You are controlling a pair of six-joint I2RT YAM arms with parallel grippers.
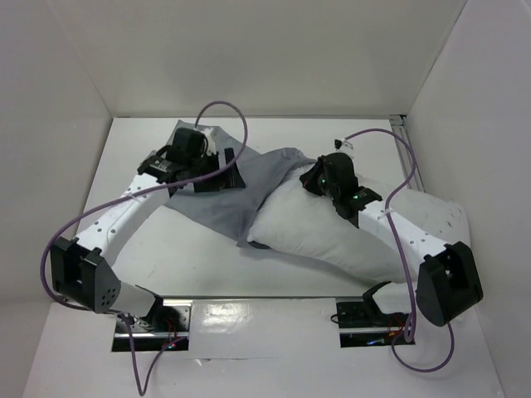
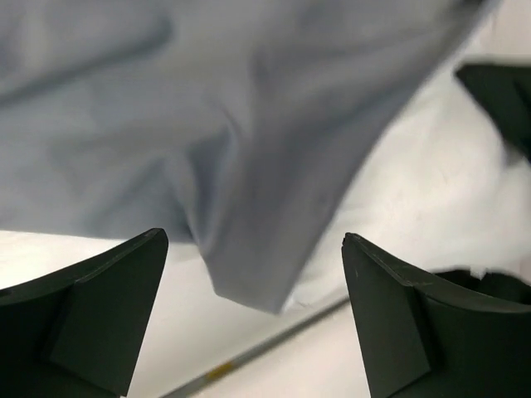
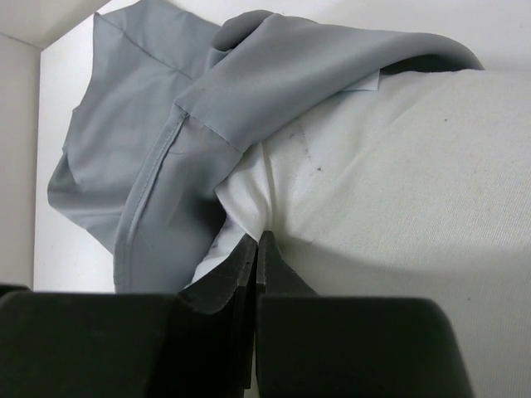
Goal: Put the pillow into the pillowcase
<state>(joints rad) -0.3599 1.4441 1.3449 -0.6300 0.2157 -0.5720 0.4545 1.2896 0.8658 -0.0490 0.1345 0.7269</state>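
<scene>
Pillow lying on the white counter, seen from the top camera with its long side running from the centre toward 4 o'clock. The white fabric carries small dark specks. Pillowcase, grey and wrinkled, spreads flat at 10 o'clock from the pillow. One edge is drawn up over the pillow's 11 o'clock corner, so only that corner is covered and the rest lies bare.

Left fingers reach over the flat part of the pillowcase near its middle. In the left wrist view the left fingers stand spread wide, well apart from each other, with nothing between them. A loose grey fold of the pillowcase hangs beyond them, the pillow showing white at 3 o'clock and the counter below.

Right fingers sit on the covered corner of the pillow. In the right wrist view the right fingers are pressed together, their tips against the pillow just where the hem of the pillowcase crosses it. Whether any cloth is caught between them cannot be told.
</scene>
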